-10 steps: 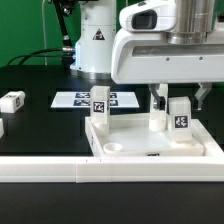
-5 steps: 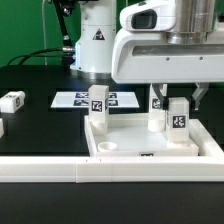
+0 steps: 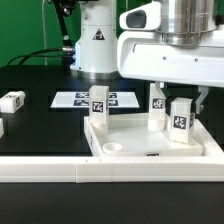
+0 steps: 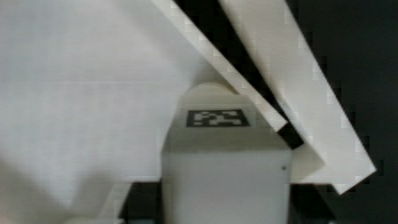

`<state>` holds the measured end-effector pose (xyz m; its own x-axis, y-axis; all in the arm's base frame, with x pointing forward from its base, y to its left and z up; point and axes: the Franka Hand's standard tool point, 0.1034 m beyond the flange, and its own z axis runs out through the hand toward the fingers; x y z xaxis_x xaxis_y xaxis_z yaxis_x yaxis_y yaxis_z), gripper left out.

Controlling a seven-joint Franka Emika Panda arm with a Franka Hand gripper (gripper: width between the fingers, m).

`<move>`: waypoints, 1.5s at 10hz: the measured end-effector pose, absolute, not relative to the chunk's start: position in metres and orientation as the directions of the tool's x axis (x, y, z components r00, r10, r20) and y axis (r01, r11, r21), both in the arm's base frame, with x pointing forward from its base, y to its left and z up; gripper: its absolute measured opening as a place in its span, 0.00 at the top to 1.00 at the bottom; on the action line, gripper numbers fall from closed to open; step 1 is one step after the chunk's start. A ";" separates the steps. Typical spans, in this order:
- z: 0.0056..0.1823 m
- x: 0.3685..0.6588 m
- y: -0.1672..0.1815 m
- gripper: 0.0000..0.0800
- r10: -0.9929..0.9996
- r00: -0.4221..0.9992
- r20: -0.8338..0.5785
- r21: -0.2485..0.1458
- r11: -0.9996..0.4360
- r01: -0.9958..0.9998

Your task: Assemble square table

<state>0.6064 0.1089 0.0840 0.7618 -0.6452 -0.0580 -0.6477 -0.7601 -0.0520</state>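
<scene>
The square table's white slab (image 3: pixel 150 155) lies flat with its rim up at the exterior view's right. Three white tagged legs stand on it: one at the left corner (image 3: pixel 98 106), one at the back (image 3: pixel 157 104), and one at the right corner (image 3: pixel 181 118). My gripper (image 3: pixel 183 100) comes down from above around that right leg. In the wrist view this leg (image 4: pixel 222 150) fills the gap between my dark fingers (image 4: pixel 143 205), which press on both its sides. My gripper (image 4: pixel 222 205) is shut on it. The slab's surface (image 4: pixel 89 90) spreads beyond.
A loose leg (image 3: pixel 12 100) lies on the black table at the exterior view's left. The marker board (image 3: pixel 75 99) lies behind the slab. The long white border rail (image 3: pixel 60 172) runs along the front. The robot base (image 3: pixel 95 45) stands at the back.
The jaws have narrowed onto the right corner leg. The hand has shifted slightly and the leg has turned with it.
</scene>
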 end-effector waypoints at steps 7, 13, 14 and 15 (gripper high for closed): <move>0.084 0.604 0.115 0.63 -0.945 0.312 -0.098 -0.003 -0.313 -0.950; 0.083 0.598 0.120 0.19 -0.898 0.428 -0.104 0.026 -0.432 -0.901; 0.083 0.599 0.121 0.19 -0.828 0.552 -0.099 0.019 -0.556 -0.831; 0.082 0.600 0.119 0.19 -0.771 0.629 -0.097 0.000 -0.632 -0.775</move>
<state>0.6004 0.1188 0.0815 0.6291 -0.7713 -0.0967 -0.7749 -0.6321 0.0001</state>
